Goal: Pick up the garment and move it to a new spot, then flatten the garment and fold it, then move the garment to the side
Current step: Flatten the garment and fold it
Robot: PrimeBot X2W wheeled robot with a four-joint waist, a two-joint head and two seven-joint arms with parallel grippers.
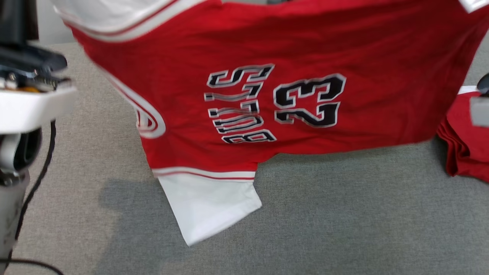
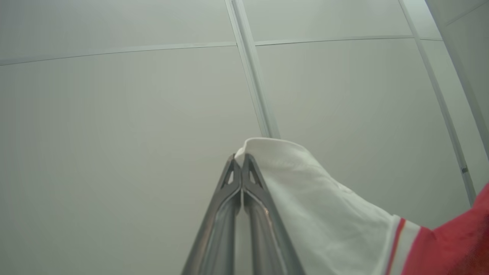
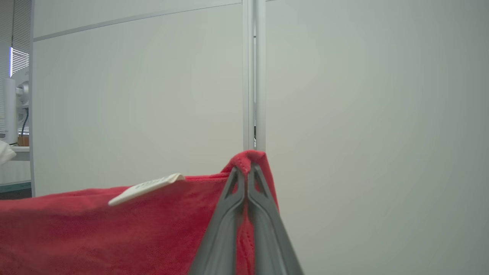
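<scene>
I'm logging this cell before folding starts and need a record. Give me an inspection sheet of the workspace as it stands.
Surface: grey woven tabletop.
Job's things: red jersey held up between both grippers; its lower white sleeve droops onto the tabletop.
Clutter: second red garment, folded at the right edge.
Grippers: left gripper shut on the upper white sleeve; right gripper shut on the jersey's red edge, near a white label.
Cables: black cable hanging by the robot's left arm.
Surroundings: pale wall panels with metal joint strips.
</scene>
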